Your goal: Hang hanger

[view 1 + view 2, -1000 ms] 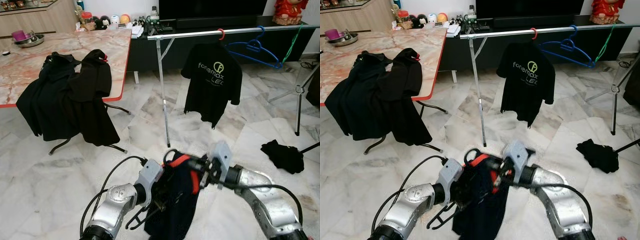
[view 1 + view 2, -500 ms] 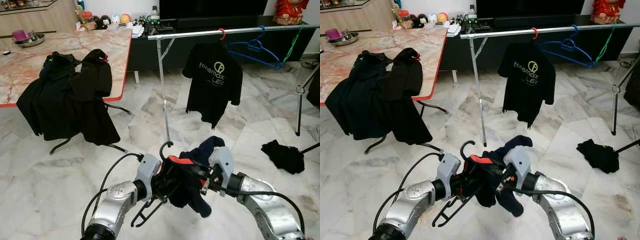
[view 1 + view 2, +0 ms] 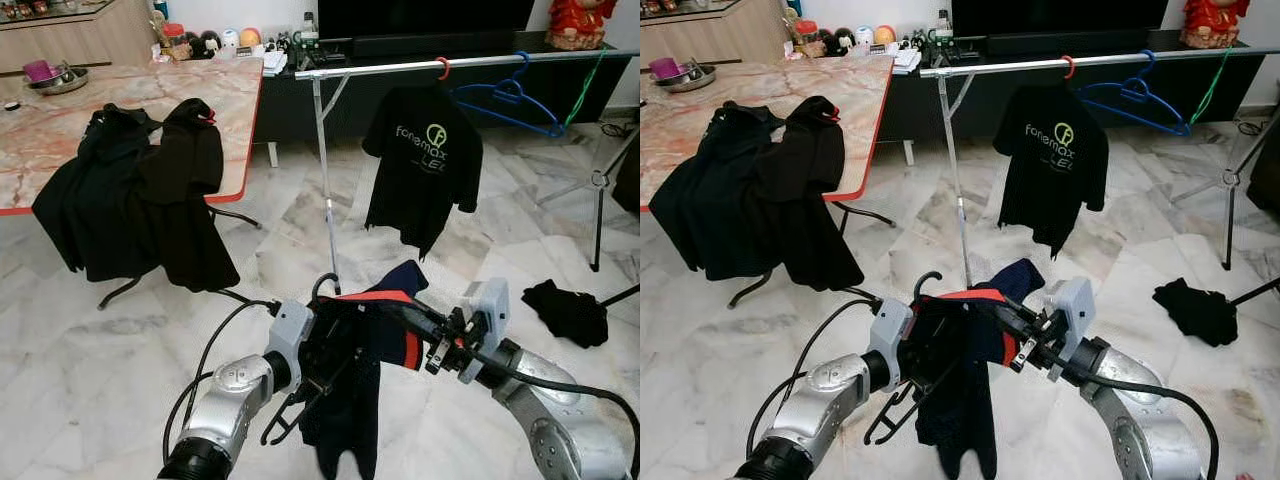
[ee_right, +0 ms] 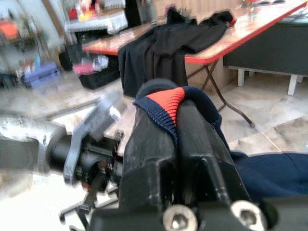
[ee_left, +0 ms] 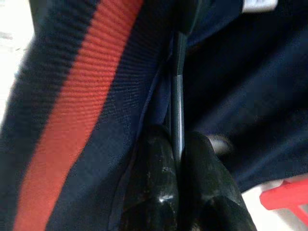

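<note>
My left end effector [image 5: 175, 159] is pinched narrow on the thin black hanger [image 3: 322, 287] wire, low in front of me. My right end effector [image 4: 180, 115] is closed on the red-trimmed collar of the navy shirt [image 3: 352, 400], stretching it toward the hanger's shoulder. The shirt drapes down between both arms, only partly seated as far as I can judge. The rail [image 3: 480, 63] stands well ahead, already carrying a black tee [image 3: 422, 160] and a blue hanger [image 3: 510, 95]. More dark clothes lie on the table [image 3: 120, 110]. Dressing looks unfinished; the walk and hooking remain
</note>
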